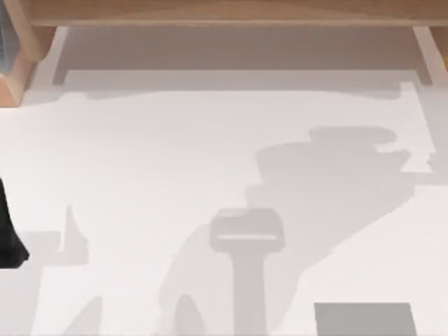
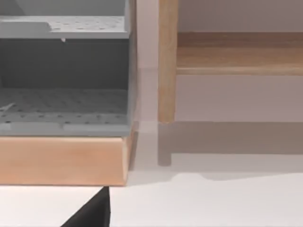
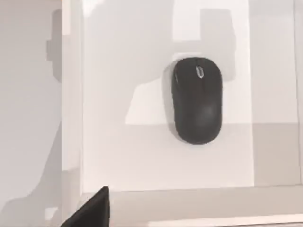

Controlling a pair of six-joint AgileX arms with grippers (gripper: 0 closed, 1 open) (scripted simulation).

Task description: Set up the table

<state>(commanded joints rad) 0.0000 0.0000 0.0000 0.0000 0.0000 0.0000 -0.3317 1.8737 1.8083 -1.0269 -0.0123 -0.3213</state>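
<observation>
The white table spreads across the top view, with light wooden boards along its far edge. A black part of my left arm juts in at the table's left edge. In the left wrist view a black tip of my left gripper hangs over the table near its wooden edging. In the right wrist view a black tip of my right gripper hovers above the white surface, apart from a black computer mouse lying flat there.
A small grey rectangular pad lies at the front right of the table. A grey perforated rack on a wooden base stands at the back left, beside a wooden post. Arm shadows fall across the middle.
</observation>
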